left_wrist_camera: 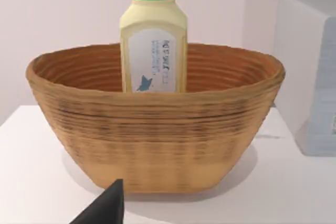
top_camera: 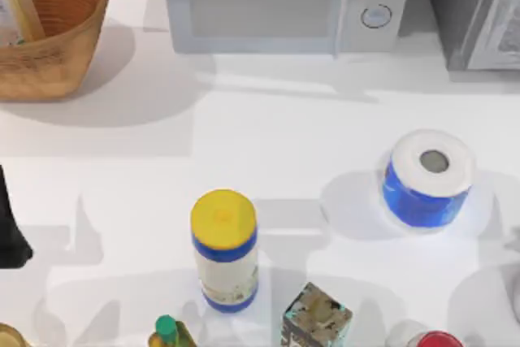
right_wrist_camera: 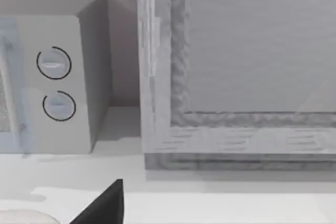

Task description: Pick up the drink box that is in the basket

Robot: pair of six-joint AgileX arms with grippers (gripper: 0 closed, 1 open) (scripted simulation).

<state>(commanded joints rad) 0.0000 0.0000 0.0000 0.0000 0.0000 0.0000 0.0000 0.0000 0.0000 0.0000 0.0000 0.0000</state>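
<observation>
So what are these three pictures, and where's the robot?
It is a robot with two arms at a white table. One picture looks down from above; the other two come from cameras on the arms' wrists. The left arm is the dark shape at the table's left edge. Its camera faces the basket, where the drink box stands upright. The right arm's camera faces a microwave. On the table stand a yellow-lidded canister, a blue roll and a small patterned box. Nothing is held yet.

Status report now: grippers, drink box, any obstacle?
Left gripper facing basket, short of it. Drink box upright inside, untouched. Path looks free.
</observation>
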